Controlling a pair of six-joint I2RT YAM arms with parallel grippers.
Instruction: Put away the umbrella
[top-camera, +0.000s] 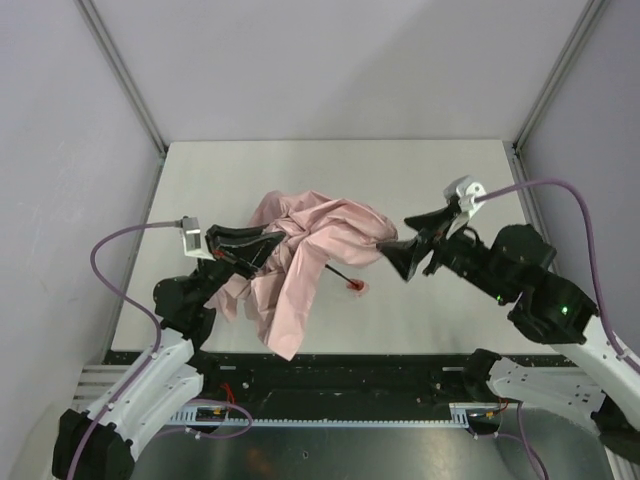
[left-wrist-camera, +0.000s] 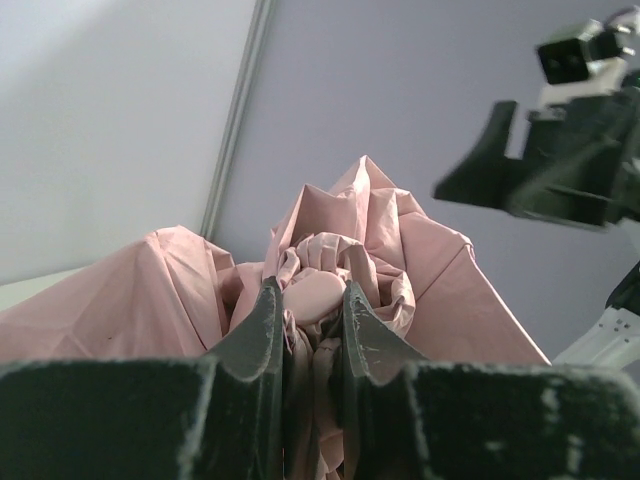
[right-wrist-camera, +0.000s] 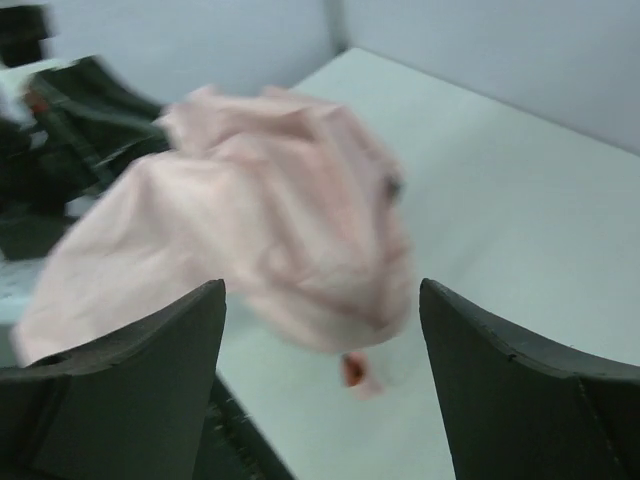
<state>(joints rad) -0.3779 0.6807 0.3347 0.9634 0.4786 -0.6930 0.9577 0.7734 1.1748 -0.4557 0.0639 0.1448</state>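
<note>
One crumpled pale pink fabric umbrella (top-camera: 310, 270) is held up above the white table (top-camera: 430, 180) by the left gripper, seen from above. Left wrist view: the left tool (left-wrist-camera: 310, 305) clamps a bunched fold of its fabric. Right wrist view: the right tool (right-wrist-camera: 320, 300) gapes wide, holding nothing, just short of the fabric.

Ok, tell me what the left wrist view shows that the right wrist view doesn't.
Only left wrist: a close view of the left gripper shut on a bunched fold of the pale pink fabric folding umbrella. Only right wrist: a broad stretch of the white table and a small reddish tip below the fabric, all somewhat blurred. Both: the crumpled umbrella and the two grippers.
</note>
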